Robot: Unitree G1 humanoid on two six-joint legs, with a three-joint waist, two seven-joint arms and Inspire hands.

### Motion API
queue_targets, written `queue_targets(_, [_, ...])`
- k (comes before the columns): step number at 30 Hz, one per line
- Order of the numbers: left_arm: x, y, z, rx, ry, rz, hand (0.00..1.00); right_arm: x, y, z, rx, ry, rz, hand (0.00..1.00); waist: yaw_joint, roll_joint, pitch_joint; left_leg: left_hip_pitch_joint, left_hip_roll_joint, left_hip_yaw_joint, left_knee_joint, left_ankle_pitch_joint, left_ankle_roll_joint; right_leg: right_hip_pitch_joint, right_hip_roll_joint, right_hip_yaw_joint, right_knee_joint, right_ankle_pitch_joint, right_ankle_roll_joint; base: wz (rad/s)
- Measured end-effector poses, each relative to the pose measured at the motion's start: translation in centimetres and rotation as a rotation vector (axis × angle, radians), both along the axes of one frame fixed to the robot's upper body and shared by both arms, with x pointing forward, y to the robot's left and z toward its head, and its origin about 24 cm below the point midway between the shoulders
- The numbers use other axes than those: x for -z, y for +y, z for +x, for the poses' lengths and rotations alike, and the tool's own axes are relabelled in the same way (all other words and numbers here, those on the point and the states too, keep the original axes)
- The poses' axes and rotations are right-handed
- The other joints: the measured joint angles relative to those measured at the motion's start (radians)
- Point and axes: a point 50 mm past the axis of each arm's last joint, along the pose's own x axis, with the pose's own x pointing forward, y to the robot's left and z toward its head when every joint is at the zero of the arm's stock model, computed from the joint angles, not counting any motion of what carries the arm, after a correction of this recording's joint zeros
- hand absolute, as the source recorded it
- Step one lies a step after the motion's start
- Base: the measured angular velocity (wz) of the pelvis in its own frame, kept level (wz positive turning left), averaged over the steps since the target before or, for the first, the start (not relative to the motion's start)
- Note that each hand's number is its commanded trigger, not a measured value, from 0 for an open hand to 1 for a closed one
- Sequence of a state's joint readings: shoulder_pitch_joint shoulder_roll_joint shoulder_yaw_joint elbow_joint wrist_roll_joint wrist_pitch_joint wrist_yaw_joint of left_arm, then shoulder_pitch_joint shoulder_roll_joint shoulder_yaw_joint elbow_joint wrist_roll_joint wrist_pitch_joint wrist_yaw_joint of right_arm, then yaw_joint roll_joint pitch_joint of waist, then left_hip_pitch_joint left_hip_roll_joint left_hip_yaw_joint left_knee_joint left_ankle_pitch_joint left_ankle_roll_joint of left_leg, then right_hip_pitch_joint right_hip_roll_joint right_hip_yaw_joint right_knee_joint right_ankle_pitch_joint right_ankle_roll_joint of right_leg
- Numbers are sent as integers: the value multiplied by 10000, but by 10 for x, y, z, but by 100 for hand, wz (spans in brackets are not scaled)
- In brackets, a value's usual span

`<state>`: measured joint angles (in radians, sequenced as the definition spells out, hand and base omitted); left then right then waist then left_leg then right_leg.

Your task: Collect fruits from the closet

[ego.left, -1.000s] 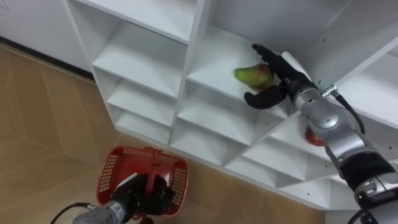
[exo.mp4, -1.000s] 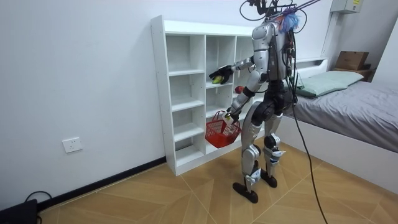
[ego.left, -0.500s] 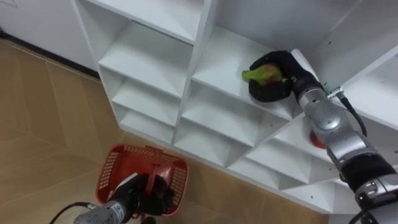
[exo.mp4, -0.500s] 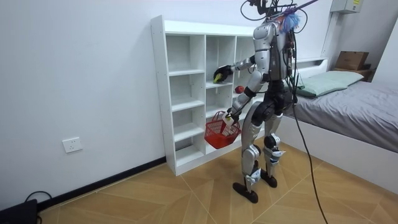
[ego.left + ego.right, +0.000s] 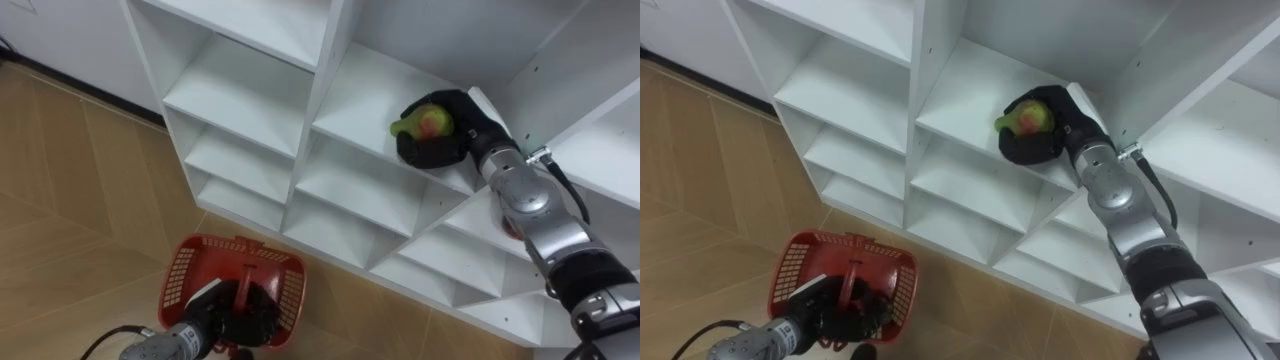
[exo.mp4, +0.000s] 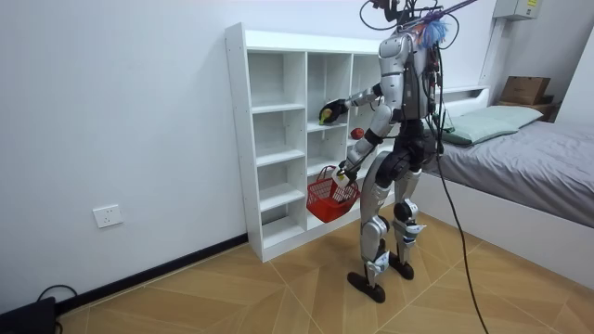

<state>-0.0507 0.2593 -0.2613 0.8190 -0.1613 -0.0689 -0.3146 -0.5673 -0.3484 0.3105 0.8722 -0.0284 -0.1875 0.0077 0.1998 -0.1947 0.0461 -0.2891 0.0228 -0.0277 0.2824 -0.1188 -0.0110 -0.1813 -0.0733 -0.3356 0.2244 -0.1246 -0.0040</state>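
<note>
R hand fingers are curling round pear on closet shelf; L hand fingers are gripping red basket handle, near left.

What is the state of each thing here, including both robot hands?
Pear: gripped, inside a closet compartment.
Right robot hand: shut on the pear.
Red basket: upright, held by its handle above the floor.
Left robot hand: shut on the basket handle.
White closet: open front, no doors.
</note>
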Motion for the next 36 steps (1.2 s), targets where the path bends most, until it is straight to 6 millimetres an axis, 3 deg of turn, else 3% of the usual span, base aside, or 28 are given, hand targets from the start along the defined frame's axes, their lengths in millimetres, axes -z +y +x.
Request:
queue_targets(12, [1, -5, 0, 104, -9, -123, 100, 1, 10, -5, -489, -78, 661, 100, -164, 414, 5, -30, 4, -10, 31, 0, 0, -21, 9, 35, 1, 9, -9, 0])
queue_targets(17, [2, -7, -1, 147, 35, -126, 100, 6, 22, -17, -990, -275, 653, 100, -356, 546, -103, -66, 3, 10, 15, -1, 0, -85, 10, 70, -3, 8, -8, -1])
queue_targets(21, [7, -10, -5, 88, 283, -106, 100, 13, 32, -27, -1462, -287, 627, 100, -590, 793, -218, 59, 28, 186, -67, 0, 2, -118, 3, 243, 98, 10, -10, -11])
queue_targets(26, [10, -13, -7, 16, 436, -108, 100, 17, 37, -35, -1923, -197, 542, 100, -707, 900, -216, 147, 46, 297, -147, 22, -4, -133, 12, 395, 143, 9, -13, -10])
queue_targets(29, [10, -13, -6, 59, 396, -122, 100, 30, 44, -49, -2490, 429, 159, 100, -691, 897, -219, 144, 70, 485, -132, 31, 8, -255, 29, 590, 161, 9, -12, -16])
queue_targets(33, [9, -16, -6, 170, 311, -243, 100, 64, 51, -78, -3181, 2121, -222, 100, -688, 916, -223, -162, 67, 620, -121, 59, 39, -704, -8, 727, 299, 40, -12, -10])
queue_targets(36, [10, -20, -6, 267, 348, -392, 100, 72, 53, -89, -3331, 2487, -73, 100, -702, 923, -227, -306, 75, 767, -130, 62, 46, -974, -29, 881, 426, 40, -15, -14])
